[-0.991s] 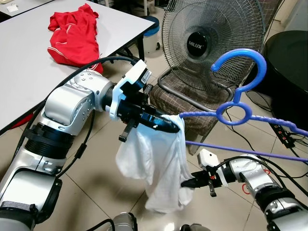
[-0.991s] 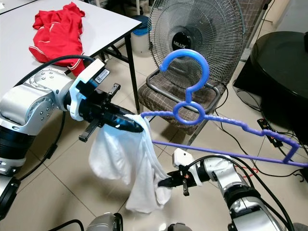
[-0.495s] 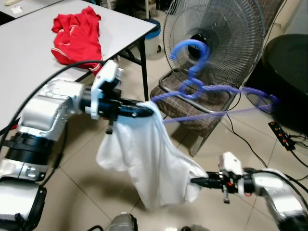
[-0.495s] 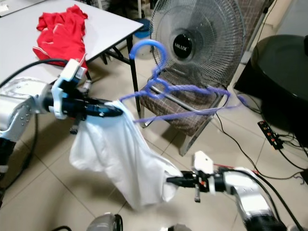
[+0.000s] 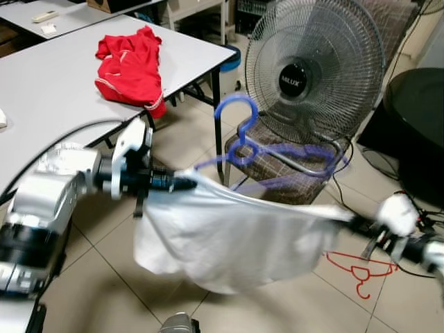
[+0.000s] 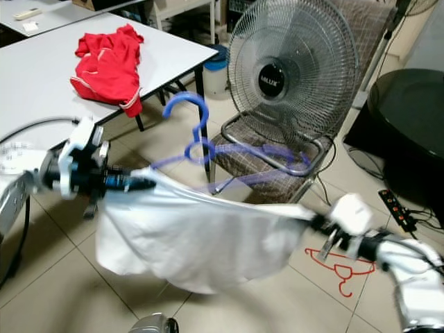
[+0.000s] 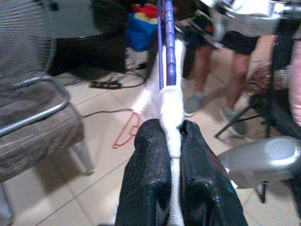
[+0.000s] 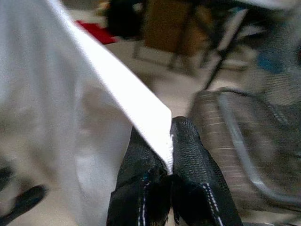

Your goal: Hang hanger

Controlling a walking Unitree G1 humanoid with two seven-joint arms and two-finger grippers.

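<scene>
Your left hand is pinched on one end of the white garment, and your right hand is pinched on the opposite end, so the cloth is stretched out between them and sags in the middle above the tiled floor. The blue hanger sits just beyond your left hand, its hook rising above the cloth and its arms reaching off toward the right hand; both eye views blur it, so you cannot tell how much of it lies inside the garment. The left wrist view makes plain what the eye views smear: the cloth bunched between the two black fingers with the hanger's blue bar running straight out from it, and a person's legs standing beyond. The right wrist view shows a taut white edge clamped at the fingertips, with the chair out of focus past them. Beyond the cloth stand a pedestal fan and the checked chair seat. A red hanger lies on the floor below your right hand. On the bench beyond your left hand lies a red garment.
</scene>
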